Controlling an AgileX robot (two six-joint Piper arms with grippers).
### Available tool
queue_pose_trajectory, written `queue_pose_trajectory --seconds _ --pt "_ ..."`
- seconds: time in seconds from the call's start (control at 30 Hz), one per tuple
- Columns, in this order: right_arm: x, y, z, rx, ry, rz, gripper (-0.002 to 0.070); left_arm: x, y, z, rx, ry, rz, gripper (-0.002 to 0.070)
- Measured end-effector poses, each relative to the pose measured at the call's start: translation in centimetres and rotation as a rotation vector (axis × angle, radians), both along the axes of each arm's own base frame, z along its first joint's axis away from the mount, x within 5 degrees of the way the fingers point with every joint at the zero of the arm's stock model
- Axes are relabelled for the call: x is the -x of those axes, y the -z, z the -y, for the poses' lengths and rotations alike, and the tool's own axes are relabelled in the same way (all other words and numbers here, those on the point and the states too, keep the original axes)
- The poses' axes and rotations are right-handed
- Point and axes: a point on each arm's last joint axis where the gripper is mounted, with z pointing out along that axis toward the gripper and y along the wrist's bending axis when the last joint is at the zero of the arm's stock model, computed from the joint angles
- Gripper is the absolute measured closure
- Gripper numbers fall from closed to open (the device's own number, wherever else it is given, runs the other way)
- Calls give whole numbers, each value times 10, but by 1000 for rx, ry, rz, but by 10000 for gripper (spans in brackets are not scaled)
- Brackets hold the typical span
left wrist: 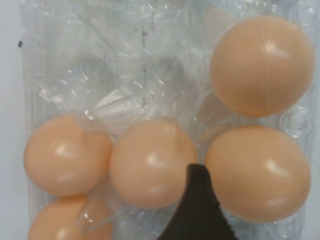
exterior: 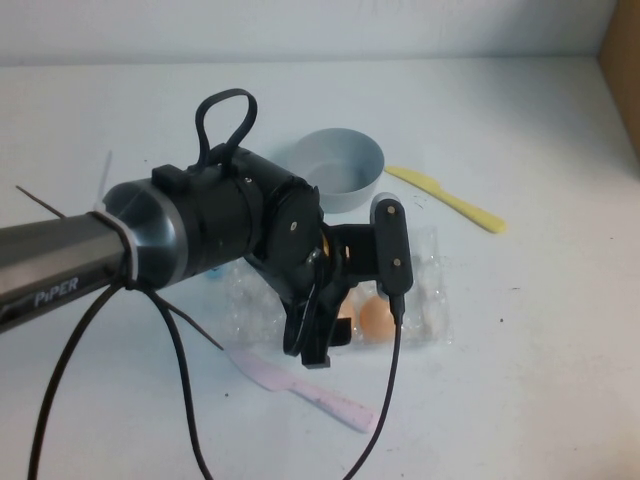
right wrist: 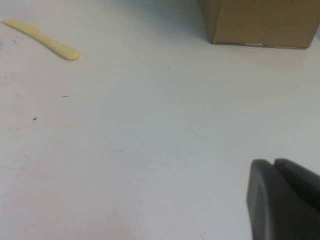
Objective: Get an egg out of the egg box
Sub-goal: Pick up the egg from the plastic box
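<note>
Clear plastic egg box [exterior: 430, 290] lay beneath my left gripper [left wrist: 197, 210], five eggs [left wrist: 152, 162] inside; I couldn't tell its opening. My right gripper [right wrist: 282, 200], seemingly closed, hovered over bare table [right wrist: 150, 140].

We saw a white tabletop [exterior: 540, 380] filling nearly the whole high view, lightly scuffed and speckled with a few small dark marks. Behind its far edge rose a pale, plain wall [exterior: 300, 30]. At the far right corner stood a brown cardboard box [exterior: 622, 70], its lower edge resting on the tabletop. The light was even and soft, casting only faint shadows.
</note>
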Motion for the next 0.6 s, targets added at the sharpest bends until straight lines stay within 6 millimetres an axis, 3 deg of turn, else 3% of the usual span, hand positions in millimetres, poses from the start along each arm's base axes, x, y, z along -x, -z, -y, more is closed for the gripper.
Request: queue_pose_trajectory --seconds 0.6 --pt "0 0 0 0 0 0 694 -1 11 3 0 -11 -35 209"
